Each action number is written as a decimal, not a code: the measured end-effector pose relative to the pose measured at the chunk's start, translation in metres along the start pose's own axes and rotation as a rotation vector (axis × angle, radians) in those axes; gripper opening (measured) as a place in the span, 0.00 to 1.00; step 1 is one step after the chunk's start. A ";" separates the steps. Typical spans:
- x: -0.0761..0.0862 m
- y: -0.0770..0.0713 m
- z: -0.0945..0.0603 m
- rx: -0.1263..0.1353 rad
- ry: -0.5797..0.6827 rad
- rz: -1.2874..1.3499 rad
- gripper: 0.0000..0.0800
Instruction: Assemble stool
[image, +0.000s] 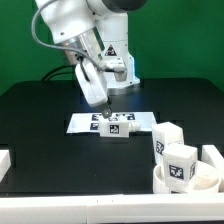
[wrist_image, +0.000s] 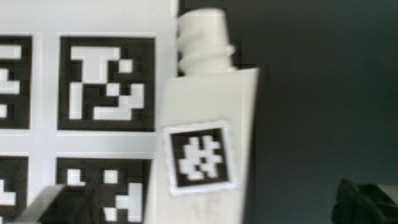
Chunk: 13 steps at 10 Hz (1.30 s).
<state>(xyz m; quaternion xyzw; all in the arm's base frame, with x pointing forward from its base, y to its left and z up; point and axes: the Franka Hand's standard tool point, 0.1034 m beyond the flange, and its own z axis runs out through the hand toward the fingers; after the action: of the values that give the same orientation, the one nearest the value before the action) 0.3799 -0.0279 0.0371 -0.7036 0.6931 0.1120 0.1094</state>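
Observation:
A white stool leg (wrist_image: 217, 120) with a threaded peg at one end and a square tag on its side lies on the black table beside the marker board (wrist_image: 80, 90). In the exterior view this leg (image: 116, 129) lies at the middle, just below my gripper (image: 100, 106). My gripper (wrist_image: 199, 205) is open. One dark fingertip (wrist_image: 39, 205) is over the board and the other (wrist_image: 366, 198) over the bare table, with the leg between them and untouched. The round seat disc (image: 192, 182) sits at the exterior view's lower right, with two tagged legs (image: 180, 163) standing in or against it.
The marker board (image: 90, 122) lies flat at the table's middle. White raised rails show at the exterior view's left edge (image: 5, 163) and right edge (image: 214, 154). The arm's base (image: 115, 60) stands behind the board.

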 end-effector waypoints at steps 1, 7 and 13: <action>0.004 0.001 0.006 -0.010 0.014 0.000 0.81; -0.004 0.001 0.031 -0.059 0.058 -0.018 0.67; -0.007 -0.022 0.011 -0.093 0.012 -0.688 0.40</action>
<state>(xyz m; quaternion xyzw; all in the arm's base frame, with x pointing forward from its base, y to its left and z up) 0.4016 -0.0178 0.0288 -0.9009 0.4101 0.0958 0.1046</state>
